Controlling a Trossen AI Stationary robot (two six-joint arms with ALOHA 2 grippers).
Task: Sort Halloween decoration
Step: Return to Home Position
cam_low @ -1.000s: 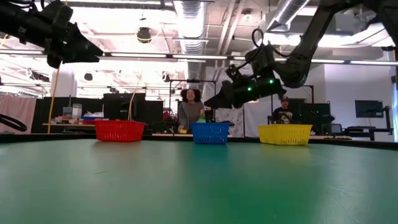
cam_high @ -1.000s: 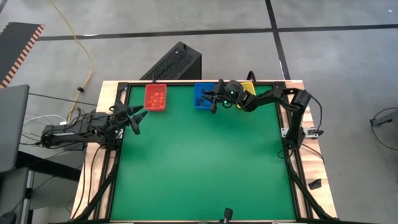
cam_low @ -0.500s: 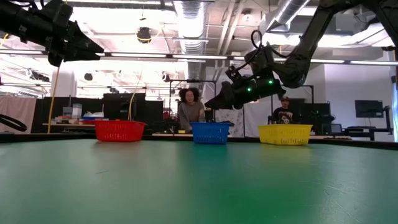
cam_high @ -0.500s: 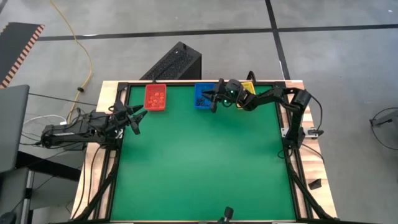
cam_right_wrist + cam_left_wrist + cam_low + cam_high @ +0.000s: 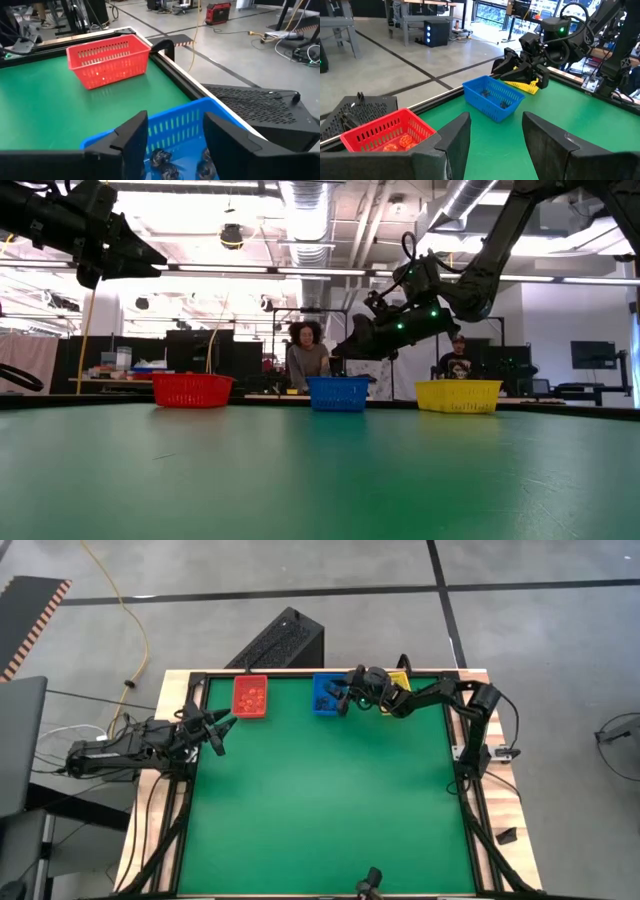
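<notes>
Halloween decoration (image 5: 161,159) sits in blue bin (image 5: 172,124) on green table (image 5: 320,800), workshop (image 5: 200,345) behind.

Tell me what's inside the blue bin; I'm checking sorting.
Dark trinkets lie on the floor of the blue bin. The open right gripper covers part of it, so no count.

Small orange-brown rounded trinkets (image 5: 406,141) lie clustered on the floor of the red slotted plastic bin (image 5: 375,131), which stands at the far edge of the green tabletop (image 5: 320,790). Tiny black skull-like trinkets (image 5: 161,159) lie close together inside the blue slotted plastic bin (image 5: 175,125), farther along the same edge.
</notes>
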